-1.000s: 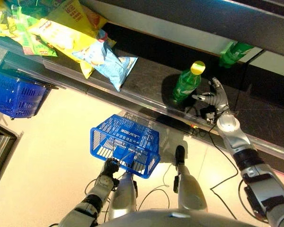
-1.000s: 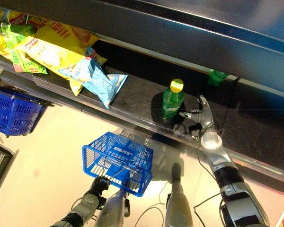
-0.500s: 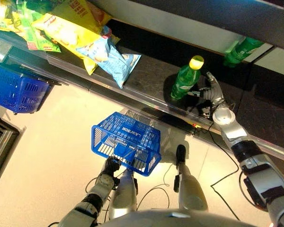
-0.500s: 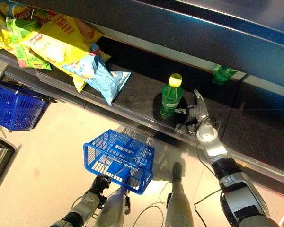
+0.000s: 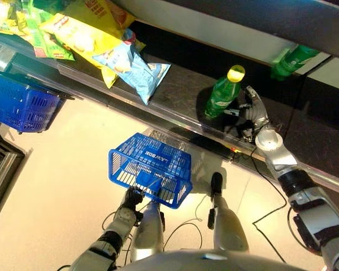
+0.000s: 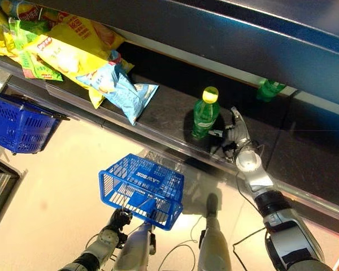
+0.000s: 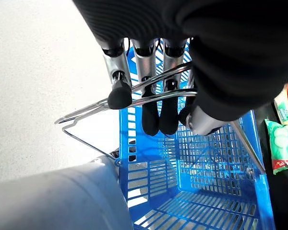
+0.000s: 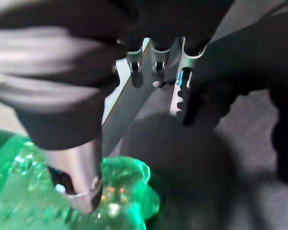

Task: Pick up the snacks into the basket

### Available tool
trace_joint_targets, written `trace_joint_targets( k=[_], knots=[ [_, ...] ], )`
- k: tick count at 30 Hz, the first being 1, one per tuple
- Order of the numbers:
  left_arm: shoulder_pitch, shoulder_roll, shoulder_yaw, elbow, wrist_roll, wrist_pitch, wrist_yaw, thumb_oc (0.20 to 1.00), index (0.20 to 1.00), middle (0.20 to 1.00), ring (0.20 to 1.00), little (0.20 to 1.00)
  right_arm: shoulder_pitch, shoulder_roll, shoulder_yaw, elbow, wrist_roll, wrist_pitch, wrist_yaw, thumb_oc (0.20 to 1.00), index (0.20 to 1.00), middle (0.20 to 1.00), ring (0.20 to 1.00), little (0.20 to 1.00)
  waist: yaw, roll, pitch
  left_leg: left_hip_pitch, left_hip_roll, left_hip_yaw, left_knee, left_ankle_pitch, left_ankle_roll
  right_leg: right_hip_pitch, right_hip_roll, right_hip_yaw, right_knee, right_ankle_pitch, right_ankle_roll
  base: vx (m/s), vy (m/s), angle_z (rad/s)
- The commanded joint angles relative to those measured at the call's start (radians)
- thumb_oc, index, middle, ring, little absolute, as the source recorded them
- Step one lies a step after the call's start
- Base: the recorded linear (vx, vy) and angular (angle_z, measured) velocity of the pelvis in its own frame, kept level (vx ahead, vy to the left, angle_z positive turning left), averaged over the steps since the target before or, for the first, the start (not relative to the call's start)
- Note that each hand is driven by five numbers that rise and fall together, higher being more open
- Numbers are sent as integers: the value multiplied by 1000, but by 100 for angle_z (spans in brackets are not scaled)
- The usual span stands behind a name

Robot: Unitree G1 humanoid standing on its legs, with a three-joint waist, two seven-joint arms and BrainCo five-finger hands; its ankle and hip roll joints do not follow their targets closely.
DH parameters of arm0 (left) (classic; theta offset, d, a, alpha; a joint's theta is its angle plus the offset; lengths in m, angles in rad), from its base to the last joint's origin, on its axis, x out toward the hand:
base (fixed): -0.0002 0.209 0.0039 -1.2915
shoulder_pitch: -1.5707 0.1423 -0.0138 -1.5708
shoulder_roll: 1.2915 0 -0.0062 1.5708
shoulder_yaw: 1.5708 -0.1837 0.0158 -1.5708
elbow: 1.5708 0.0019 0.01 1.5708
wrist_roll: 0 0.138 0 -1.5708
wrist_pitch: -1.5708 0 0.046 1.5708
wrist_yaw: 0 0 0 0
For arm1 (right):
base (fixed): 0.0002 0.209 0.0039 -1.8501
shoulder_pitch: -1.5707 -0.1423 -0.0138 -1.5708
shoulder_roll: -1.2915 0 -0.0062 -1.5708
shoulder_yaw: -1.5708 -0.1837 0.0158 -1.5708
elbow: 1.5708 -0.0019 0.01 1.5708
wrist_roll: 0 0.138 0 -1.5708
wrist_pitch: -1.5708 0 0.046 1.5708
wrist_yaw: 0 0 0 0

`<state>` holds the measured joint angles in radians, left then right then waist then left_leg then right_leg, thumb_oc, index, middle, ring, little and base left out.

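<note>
A green bottle (image 5: 220, 96) with a yellow cap stands upright on the dark shelf (image 5: 175, 90). My right hand (image 5: 253, 116) is right beside it, open, with the thumb (image 8: 77, 182) against the bottle's green body (image 8: 125, 191) and the fingers (image 8: 156, 72) stretched past it. Snack bags lie further left on the shelf: a light blue bag (image 5: 133, 65) and yellow bags (image 5: 82, 34). Low over the floor, my left hand (image 5: 131, 199) is shut on the wire handle (image 7: 134, 98) of the blue basket (image 5: 150, 169), which hangs from it with nothing inside.
A second blue basket (image 5: 20, 104) hangs at the shelf's left end. Another green bottle (image 5: 291, 59) lies at the back right of the shelf. A clear rail (image 5: 158, 110) runs along the shelf's front edge. Pale floor lies below.
My right hand has moved left along the shelf until it touches the green bottle. The basket and my left hand have held still; the view has shifted slightly.
</note>
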<state>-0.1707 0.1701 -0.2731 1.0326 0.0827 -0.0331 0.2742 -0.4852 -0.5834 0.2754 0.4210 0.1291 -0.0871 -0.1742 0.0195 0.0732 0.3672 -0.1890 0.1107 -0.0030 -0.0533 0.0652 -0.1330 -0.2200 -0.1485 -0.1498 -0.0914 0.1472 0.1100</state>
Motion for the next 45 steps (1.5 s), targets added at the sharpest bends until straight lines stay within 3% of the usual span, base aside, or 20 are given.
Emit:
trace_joint_targets(
  k=[1,8,14,45],
  knots=[
    [12,47,-14,36,-8,12,-13,200,200,200,200,200,25,51,59,-64,2,-17,114,1000,1000,1000,1000,1000,37,-63,21,-41,-125,15,-34,41,88,5,17,60,5,-19,35,0,-23,4],
    [15,55,-20,24,2,11,-32,200,200,200,200,200,10,51,67,-63,2,-28,126,1000,1000,1000,1000,1000,39,-61,21,-41,-122,17,-34,41,87,1,18,66,4,-18,35,0,0,0],
    [15,50,-27,30,-6,11,-33,200,200,200,200,200,-48,101,94,-18,25,-28,116,1000,1000,1000,1000,1000,48,-51,20,-43,-123,14,-34,43,88,-2,18,66,4,-16,34,0,0,0],
    [17,47,-81,15,-50,13,-4,200,200,200,200,200,-268,211,155,162,41,3,7,1000,1000,1000,1000,1000,98,-20,46,-88,-149,7,-26,51,100,-38,-9,57,5,7,46,0,2,0]
  ],
)
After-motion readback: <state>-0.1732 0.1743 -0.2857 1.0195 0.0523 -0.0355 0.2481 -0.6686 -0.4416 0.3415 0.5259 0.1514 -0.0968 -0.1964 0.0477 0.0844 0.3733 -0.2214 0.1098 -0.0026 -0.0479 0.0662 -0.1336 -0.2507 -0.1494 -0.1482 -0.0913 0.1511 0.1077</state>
